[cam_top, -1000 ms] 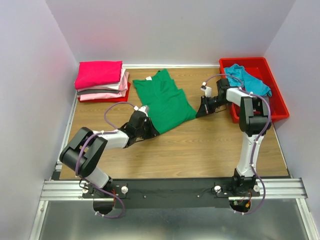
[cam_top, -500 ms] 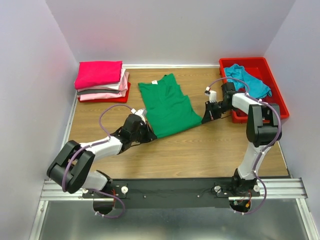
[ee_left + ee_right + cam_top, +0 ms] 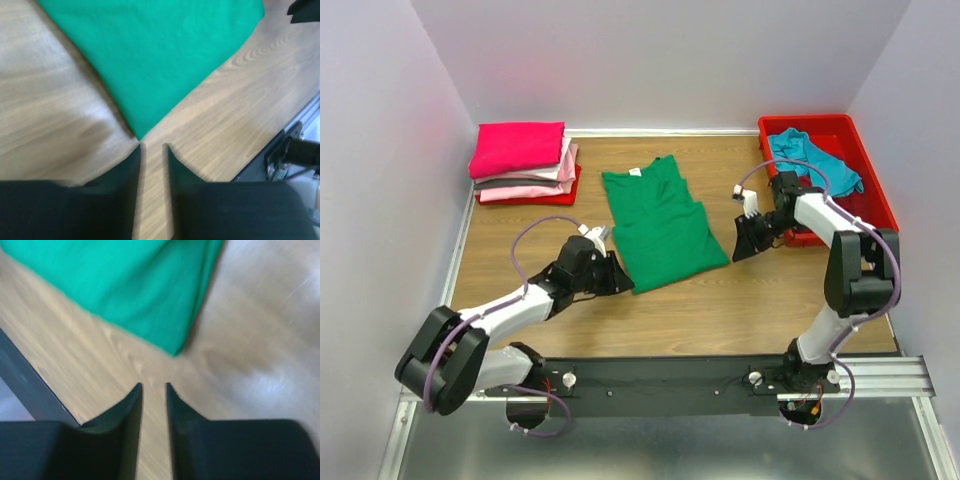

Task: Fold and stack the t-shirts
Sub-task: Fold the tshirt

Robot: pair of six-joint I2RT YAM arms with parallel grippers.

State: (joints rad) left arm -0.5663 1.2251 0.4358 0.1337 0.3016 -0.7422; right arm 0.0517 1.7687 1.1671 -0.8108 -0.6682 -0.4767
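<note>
The bright green t-shirt (image 3: 660, 225) lies flat on the wooden table, folded lengthwise, collar toward the back. My left gripper (image 3: 622, 281) sits low at its near left corner, jaws a narrow gap apart and empty; in the left wrist view the green shirt (image 3: 160, 50) has its corner just ahead of the gripper (image 3: 152, 146). My right gripper (image 3: 734, 251) is just off the near right corner, also slightly open and empty; in the right wrist view the shirt (image 3: 125, 285) ends just ahead of the gripper (image 3: 154, 385). A teal shirt (image 3: 817, 160) lies crumpled in the bin.
A stack of folded shirts (image 3: 525, 162), hot pink on top, light pink and dark red below, sits at the back left corner. The red plastic bin (image 3: 880, 215) stands at the back right beside the right arm. Walls close in the table on three sides.
The green shirt has been dragged toward the near edge and turned a little. Both grippers moved nearer with it and no longer hold its corners.
</note>
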